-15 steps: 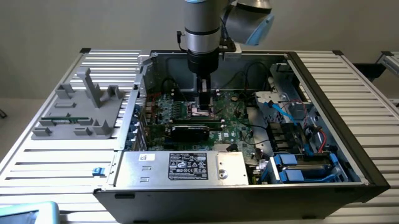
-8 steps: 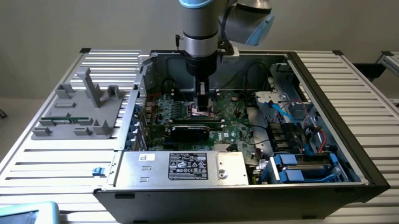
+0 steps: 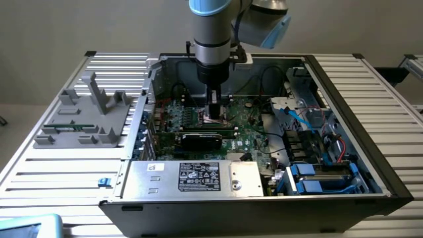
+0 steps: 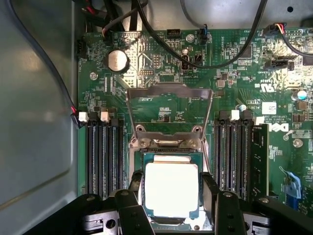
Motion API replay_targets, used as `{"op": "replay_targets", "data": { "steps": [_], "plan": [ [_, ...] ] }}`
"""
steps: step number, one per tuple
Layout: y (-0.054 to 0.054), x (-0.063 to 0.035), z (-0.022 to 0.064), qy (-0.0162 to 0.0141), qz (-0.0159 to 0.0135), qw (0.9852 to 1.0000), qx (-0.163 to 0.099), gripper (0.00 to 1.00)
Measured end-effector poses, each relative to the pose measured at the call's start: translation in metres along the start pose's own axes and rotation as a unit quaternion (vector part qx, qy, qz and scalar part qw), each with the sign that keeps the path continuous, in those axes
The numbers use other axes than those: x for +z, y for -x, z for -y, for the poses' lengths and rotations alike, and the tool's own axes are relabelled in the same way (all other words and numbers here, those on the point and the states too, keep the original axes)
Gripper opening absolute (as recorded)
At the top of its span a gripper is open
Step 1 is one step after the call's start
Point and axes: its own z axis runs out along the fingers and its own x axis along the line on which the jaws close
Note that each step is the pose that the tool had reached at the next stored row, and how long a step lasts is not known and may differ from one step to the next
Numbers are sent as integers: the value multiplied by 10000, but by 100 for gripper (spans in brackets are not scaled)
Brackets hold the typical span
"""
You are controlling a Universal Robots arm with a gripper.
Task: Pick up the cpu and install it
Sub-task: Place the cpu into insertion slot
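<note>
The cpu point(image 4: 171, 188), a small square chip with a pale metal top and a thin green edge, lies flat over the socket point(image 4: 168, 145) on the green motherboard. My gripper point(image 4: 172, 196) is shut on it, with one black finger point(image 4: 136, 188) against each side. The socket's metal load plate point(image 4: 168, 93) is swung up and open beyond the chip. In the exterior view my gripper point(image 3: 215, 118) reaches straight down into the open computer case point(image 3: 343, 94), low over the motherboard.
Black memory slots point(image 4: 103, 156) flank the socket, and a memory stick point(image 4: 260, 161) stands in the outer slot on one side. Black cables point(image 4: 215, 54) cross the board past a coin battery point(image 4: 117, 60). A grey fixture point(image 3: 89, 116) stands at the exterior view's left, a power supply point(image 3: 198, 177) at the case front.
</note>
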Motion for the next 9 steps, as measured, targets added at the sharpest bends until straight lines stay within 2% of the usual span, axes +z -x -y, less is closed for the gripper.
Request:
{"op": "replay_targets", "data": {
  "steps": [2, 9],
  "plan": [
    [1, 22, 3, 0, -21, 10000, 2, 56],
    [4, 67, 17, -1, -22, 10000, 2, 56]
  ]
}}
